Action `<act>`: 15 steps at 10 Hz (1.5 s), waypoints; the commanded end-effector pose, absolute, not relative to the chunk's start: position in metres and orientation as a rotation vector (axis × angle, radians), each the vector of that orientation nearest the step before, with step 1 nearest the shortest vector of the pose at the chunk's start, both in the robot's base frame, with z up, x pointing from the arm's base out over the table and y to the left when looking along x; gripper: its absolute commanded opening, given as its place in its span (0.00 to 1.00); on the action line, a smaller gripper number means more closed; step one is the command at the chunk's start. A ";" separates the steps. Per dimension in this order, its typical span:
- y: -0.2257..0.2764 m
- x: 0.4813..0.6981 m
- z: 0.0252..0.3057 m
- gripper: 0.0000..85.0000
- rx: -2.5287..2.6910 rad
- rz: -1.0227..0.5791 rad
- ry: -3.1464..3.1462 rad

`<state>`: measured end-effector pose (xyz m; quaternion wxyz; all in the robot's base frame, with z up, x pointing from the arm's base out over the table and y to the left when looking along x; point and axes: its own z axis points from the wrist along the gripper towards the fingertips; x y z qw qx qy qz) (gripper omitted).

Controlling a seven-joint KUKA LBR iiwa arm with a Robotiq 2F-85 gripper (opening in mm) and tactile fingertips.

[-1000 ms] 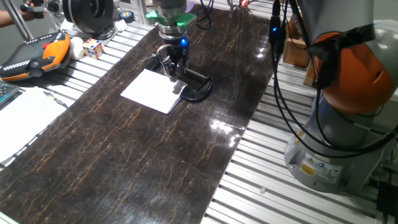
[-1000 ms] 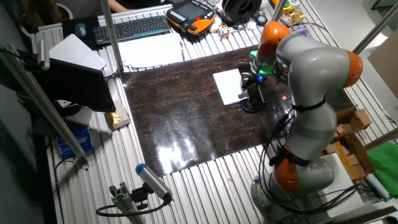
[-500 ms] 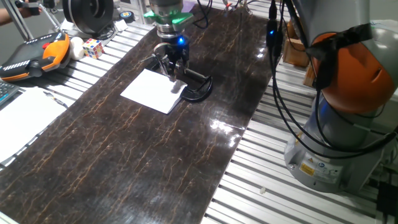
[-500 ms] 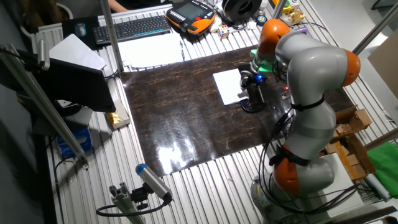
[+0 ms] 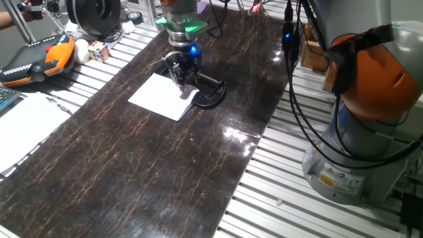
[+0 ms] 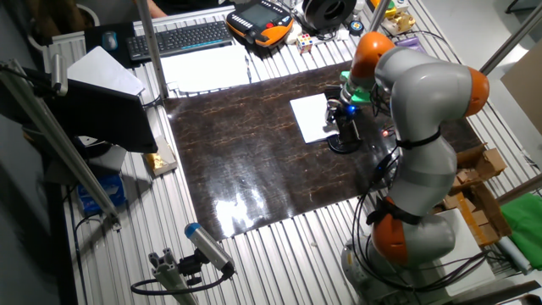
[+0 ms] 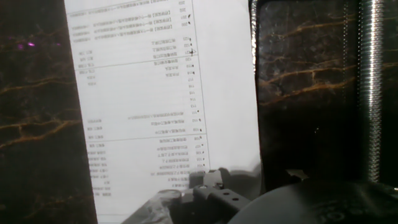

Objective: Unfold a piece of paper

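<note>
Desk (image 5: 165, 172): dark marbled top on a slatted metal frame; carries everything below.

Arm (image 6: 423, 93): grey and orange, bent over the far part of the desk, with a green ring and a blue light above the pincer.

Large sheet (image 6: 206, 68): white, beside the keyboard (image 6: 178, 38); not the task's item.

Paper (image 5: 163, 96): white, lying flat and folded on the dark top, its right edge just beside a black clamp (image 5: 210, 92). The hand view shows it is printed: columns of small text and figures, upside down to the camera and too fine to read (image 7: 161, 106).

Orange device (image 5: 36, 58): at the far left edge; no legible marking.

Pincer (image 5: 184, 84): down at the paper's right edge, fingertips at or on the sheet. Whether it has nipped the top layer or stands loose cannot be told; the hand view shows only dark hardware over the paper's near corner.

Step in hand, by judgement: taking hold of the free edge. The next move calls for pinching the upper layer alone, then carrying it up and across the crease without dragging the sheet.
</note>
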<state>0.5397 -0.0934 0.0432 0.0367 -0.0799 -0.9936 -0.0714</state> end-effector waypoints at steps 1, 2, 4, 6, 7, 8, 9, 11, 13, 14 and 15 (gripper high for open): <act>-0.092 0.540 0.042 0.57 -0.248 -0.237 -3.054; -0.091 0.540 0.039 0.53 -0.253 -0.247 -3.066; -0.087 0.541 0.040 0.39 -0.246 -0.264 -3.081; -0.084 0.542 0.043 0.20 -0.226 -0.276 -3.089; -0.082 0.540 0.045 0.12 -0.217 -0.288 -3.089; -0.080 0.540 0.046 0.06 -0.210 -0.291 -3.091; -0.078 0.540 0.049 0.01 -0.209 -0.290 -3.098; -0.071 0.541 0.059 0.01 -0.226 -0.270 -3.087; -0.060 0.541 0.070 0.01 -0.261 -0.256 -3.084; -0.055 0.542 0.074 0.01 -0.283 -0.258 -3.083; -0.047 0.542 0.079 0.01 -0.302 -0.258 -3.083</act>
